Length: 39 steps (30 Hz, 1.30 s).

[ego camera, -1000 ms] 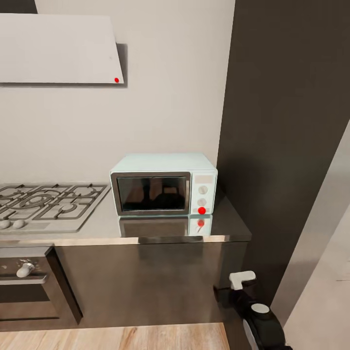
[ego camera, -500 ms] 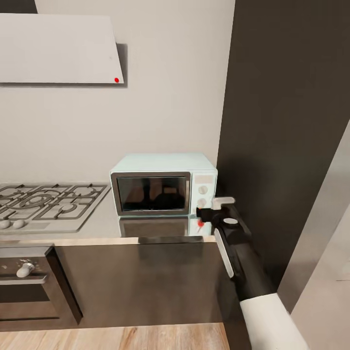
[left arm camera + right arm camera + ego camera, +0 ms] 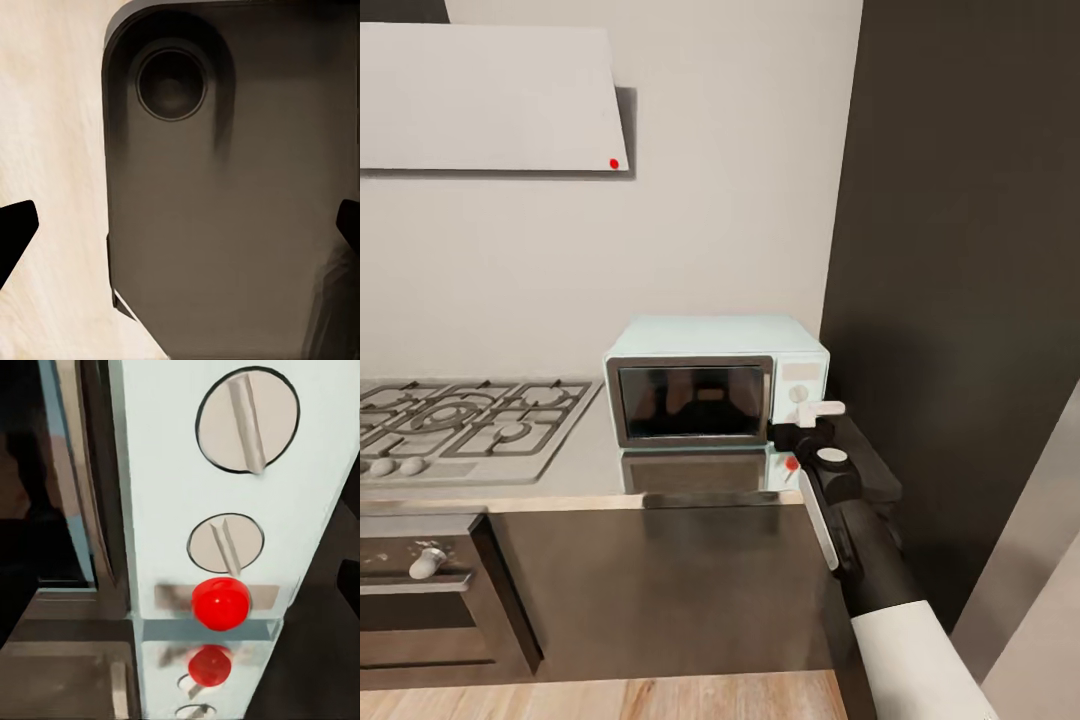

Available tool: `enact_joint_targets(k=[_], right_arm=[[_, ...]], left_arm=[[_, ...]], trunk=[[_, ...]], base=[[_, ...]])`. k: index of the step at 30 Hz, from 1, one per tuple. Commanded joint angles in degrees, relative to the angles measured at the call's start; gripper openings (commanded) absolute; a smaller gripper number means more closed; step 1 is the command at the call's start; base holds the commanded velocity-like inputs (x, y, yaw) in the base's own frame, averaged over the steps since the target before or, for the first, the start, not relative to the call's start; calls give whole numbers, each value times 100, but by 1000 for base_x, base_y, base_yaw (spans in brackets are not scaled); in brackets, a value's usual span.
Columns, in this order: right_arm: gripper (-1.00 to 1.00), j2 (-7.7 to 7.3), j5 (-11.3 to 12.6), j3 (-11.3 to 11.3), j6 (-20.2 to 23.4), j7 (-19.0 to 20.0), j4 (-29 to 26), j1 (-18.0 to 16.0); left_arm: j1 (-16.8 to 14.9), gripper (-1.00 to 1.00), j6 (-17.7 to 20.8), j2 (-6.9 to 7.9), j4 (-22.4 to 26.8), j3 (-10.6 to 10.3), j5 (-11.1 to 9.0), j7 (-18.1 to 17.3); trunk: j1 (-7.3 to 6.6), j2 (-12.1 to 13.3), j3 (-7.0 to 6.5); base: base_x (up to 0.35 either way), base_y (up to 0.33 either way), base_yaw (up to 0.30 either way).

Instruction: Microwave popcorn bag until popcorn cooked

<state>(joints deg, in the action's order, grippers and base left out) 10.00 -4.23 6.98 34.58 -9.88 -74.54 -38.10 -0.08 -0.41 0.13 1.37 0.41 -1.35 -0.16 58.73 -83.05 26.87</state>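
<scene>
Right hand (image 3: 788, 436) sits just before the microwave (image 3: 715, 385) control panel on the bench (image 3: 590, 470), red button (image 3: 220, 601) dead ahead along its fingers; clench state indeterminate; door closed; popcorn bag unseen.

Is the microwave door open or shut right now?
Shut: the microwave door sits flush in its frame, dark glass facing forward.
</scene>
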Motion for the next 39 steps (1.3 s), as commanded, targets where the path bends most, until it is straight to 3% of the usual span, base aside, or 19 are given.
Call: enact_joint_targets(k=[1,39], right_arm=[[100,0,-56,40,71,-28,28,-4],[100,0,-61,40,89,-32,36,-4]], left_arm=[[-1,100,-14,3,3,13,-14,-2],[-1,100,-21,-4,3,21,-14,-2]], trunk=[[0,-3,6],[0,-3,6]], base=[[0,0,0],[18,49,0]])
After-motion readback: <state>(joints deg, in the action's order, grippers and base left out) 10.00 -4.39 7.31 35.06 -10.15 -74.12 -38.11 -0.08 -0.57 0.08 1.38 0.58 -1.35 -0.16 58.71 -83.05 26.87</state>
